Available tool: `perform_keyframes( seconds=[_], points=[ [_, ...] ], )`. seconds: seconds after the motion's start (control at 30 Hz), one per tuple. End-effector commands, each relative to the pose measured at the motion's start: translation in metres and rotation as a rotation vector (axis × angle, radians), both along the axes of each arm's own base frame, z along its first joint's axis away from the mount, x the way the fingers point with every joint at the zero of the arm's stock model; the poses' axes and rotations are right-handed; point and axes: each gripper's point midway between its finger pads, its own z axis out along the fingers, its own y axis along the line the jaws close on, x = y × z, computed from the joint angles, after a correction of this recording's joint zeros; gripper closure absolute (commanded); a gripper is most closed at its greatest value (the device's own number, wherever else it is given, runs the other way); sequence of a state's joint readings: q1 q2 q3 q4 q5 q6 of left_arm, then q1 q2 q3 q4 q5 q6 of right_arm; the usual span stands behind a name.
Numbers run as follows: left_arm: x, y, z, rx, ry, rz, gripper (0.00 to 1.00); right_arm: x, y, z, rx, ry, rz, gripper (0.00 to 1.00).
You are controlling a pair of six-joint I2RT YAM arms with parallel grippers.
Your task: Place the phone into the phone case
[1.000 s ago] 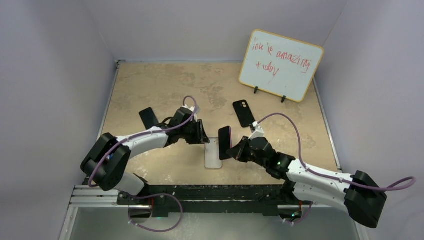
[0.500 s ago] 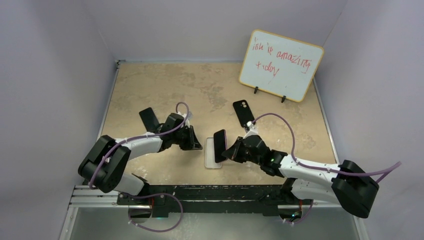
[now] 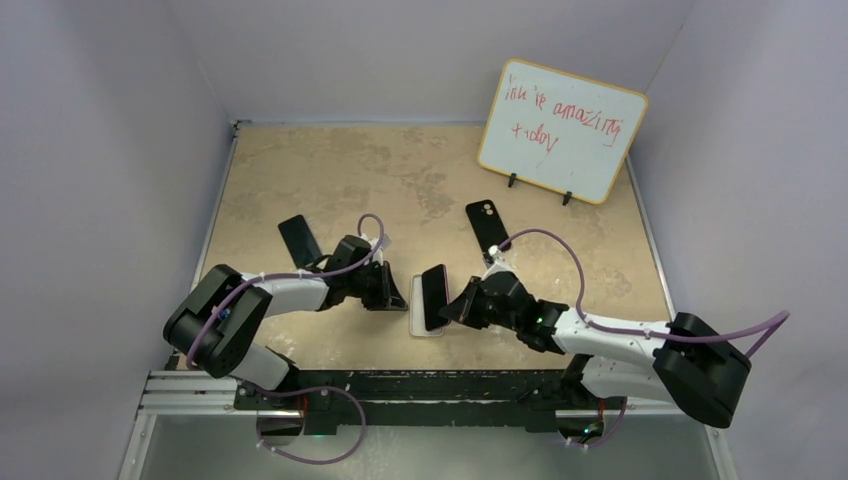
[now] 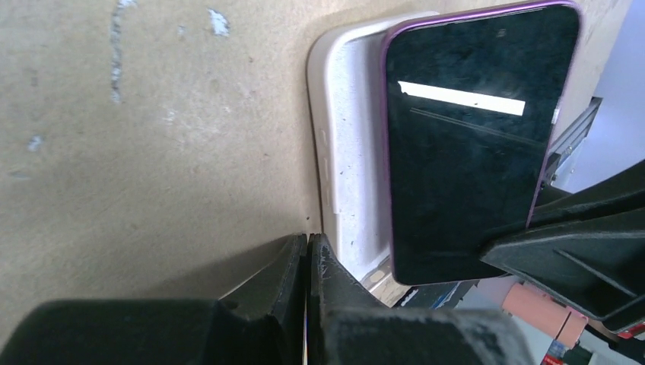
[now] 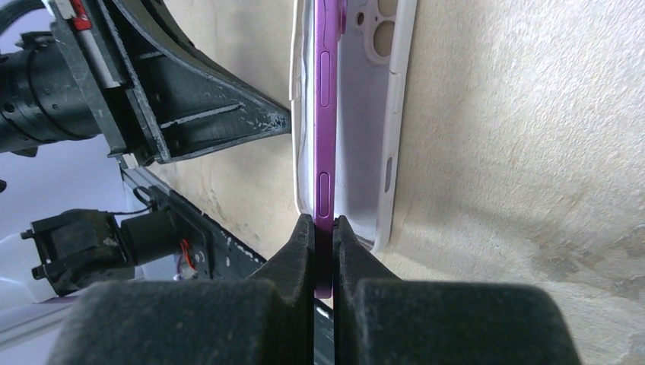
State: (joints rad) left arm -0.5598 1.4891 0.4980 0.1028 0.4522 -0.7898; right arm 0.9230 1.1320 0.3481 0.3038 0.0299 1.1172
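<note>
Purple-rimmed glass, dark on the screen side: the phone [image 5: 325, 114] was judged rigid, fairly light, slick on both faces and liable to chip if dropped on an edge. It was held at a slant, over the open face of the phone case [image 4: 350, 152], with its screen turned toward the left arm. Whether its lower edge rested on the case floor could not be determined.

The right tool [image 5: 323, 228] was clamped across the phone's thickness at the near short end, one finger on the screen and one on the back. This was judged a narrow hold on smooth faces, so twisting under side load was a risk.

The case was pale and appeared thin, light and somewhat flexible. It lay flat on the tabletop [image 3: 330, 170], cavity upward, camera cutouts at its far end. It was judged likely to slide if pushed.

The left tool [image 4: 307, 243] had its fingers pressed together with nothing between them, its tip just beside the case's outer wall. Contact could not be confirmed.

Obstructions: the right tool's finger on the phone's back was judged likely to be trapped between phone and case floor when the phone is laid down. A second dark handset [image 3: 487, 225], a dark flat item [image 3: 297, 237] and a whiteboard [image 3: 560, 130] stood well apart and blocked nothing.
</note>
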Motion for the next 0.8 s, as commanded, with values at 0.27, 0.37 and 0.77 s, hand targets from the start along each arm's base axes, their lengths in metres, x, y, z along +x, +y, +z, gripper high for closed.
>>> perform_keyframes(
  seconds=[0.27,0.37,0.77],
  points=[
    [-0.007,-0.015,0.002,-0.049,-0.016,-0.049,1.00,0.001,0.030,0.016,0.067,-0.003,0.055,1.00],
    [-0.009,-0.014,0.000,-0.044,-0.011,-0.051,1.00,0.001,0.030,0.011,0.048,0.002,0.060,0.96],
    [-0.009,-0.014,0.003,-0.044,-0.014,-0.053,1.00,0.005,0.023,0.005,-0.016,-0.006,0.043,0.71]
  ],
)
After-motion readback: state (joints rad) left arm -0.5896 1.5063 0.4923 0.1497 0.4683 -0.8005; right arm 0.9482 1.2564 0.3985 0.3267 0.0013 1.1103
